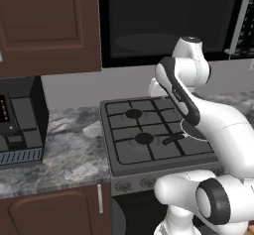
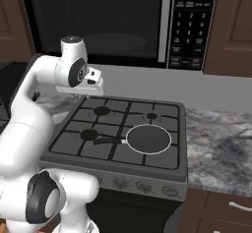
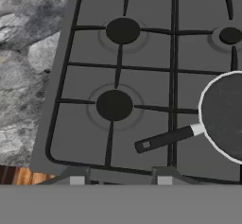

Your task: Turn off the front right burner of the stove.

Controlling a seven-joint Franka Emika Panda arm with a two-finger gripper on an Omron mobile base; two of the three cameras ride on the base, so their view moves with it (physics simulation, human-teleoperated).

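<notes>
- Knobs sit in a row on the front panel of the stove, nearest the base; the arm stands apart from them
- Front right burner lies under the pan, just behind the knob row at the stove's right; only its grate bars show around the pan's white rim
- The pan's dark handle points left, ending beside the front left cap
- Jaws hang high over the stove's front left part, facing down at the grates; I cannot tell whether they are spread or closed
- Two more caps sit at the back
- Marble worktop flanks the stove on both sides
- A black box sits on the left worktop
- A microwave hangs farthest, above the stove
</notes>
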